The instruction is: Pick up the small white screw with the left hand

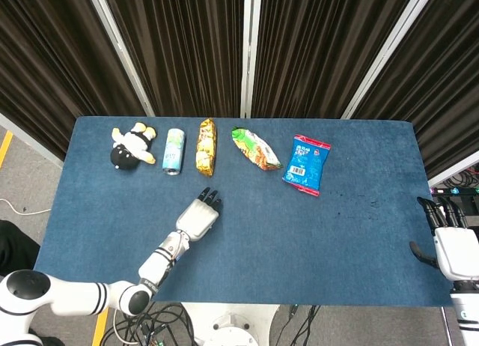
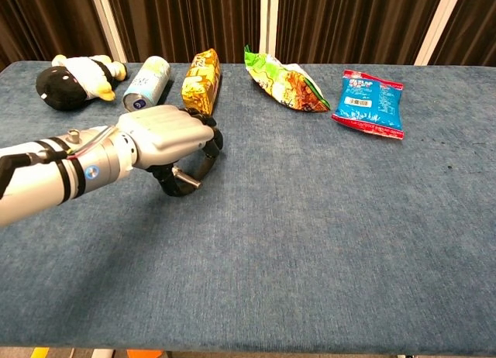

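Observation:
The small screw (image 2: pixel 185 178), a short silvery cylinder, lies on the blue table cloth (image 2: pixel 310 218). My left hand (image 2: pixel 167 133) hovers right over it, palm down. Its thumb sits just left of the screw's head and its dark fingertips (image 2: pixel 206 153) curl down on the right, so the screw lies between them. I cannot tell whether they touch it. In the head view the left hand (image 1: pixel 199 215) hides the screw. My right hand (image 1: pixel 452 241) stays at the table's right edge, fingers apart and holding nothing.
Along the far side lie a panda plush toy (image 2: pixel 74 79), a drinks can (image 2: pixel 144 82), a yellow snack pack (image 2: pixel 201 80), a green-orange snack bag (image 2: pixel 285 80) and a blue packet (image 2: pixel 370 102). Dark curtains hang behind the table.

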Controlling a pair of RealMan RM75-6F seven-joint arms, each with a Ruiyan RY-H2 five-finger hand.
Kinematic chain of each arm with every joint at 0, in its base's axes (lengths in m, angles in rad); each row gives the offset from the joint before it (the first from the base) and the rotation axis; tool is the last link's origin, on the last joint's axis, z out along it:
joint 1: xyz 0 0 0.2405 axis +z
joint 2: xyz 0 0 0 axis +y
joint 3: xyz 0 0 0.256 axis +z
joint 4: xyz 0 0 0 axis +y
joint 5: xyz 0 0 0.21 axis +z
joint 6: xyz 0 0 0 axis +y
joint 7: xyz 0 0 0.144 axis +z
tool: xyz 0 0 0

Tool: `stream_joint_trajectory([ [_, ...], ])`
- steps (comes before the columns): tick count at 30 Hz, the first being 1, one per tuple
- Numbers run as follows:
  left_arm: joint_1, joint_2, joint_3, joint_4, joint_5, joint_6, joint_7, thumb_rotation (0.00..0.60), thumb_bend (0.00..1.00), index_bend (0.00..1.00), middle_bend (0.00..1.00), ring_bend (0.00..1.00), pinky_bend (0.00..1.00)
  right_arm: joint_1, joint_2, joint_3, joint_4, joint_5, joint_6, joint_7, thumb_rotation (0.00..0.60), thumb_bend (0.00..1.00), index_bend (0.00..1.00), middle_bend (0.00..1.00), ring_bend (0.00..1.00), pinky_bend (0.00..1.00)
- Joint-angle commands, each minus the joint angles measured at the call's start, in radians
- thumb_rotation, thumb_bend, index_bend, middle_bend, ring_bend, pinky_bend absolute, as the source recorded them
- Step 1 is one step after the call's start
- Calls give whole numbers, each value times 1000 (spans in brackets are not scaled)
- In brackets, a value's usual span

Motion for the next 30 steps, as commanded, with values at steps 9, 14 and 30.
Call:
stream_joint_trajectory([
  [9, 1, -11, -1, 22, 4, 8, -45, 600, 380, 573, 195, 25, 0, -2, -1, -1, 3, 1, 0, 3, 600, 176, 82, 122, 0, 37],
  [14, 20, 9, -21, -11, 25, 4, -147, 600, 388, 577, 197, 25, 0, -2, -1, 0, 2, 1, 2, 3, 600, 176, 82, 122, 0, 37],
  [30, 84, 57, -88, -7, 95, -81, -587, 600, 382, 569, 198, 25, 0, -1, 0, -1, -2, 1, -3, 0, 600, 176, 82, 122, 0, 37],
])
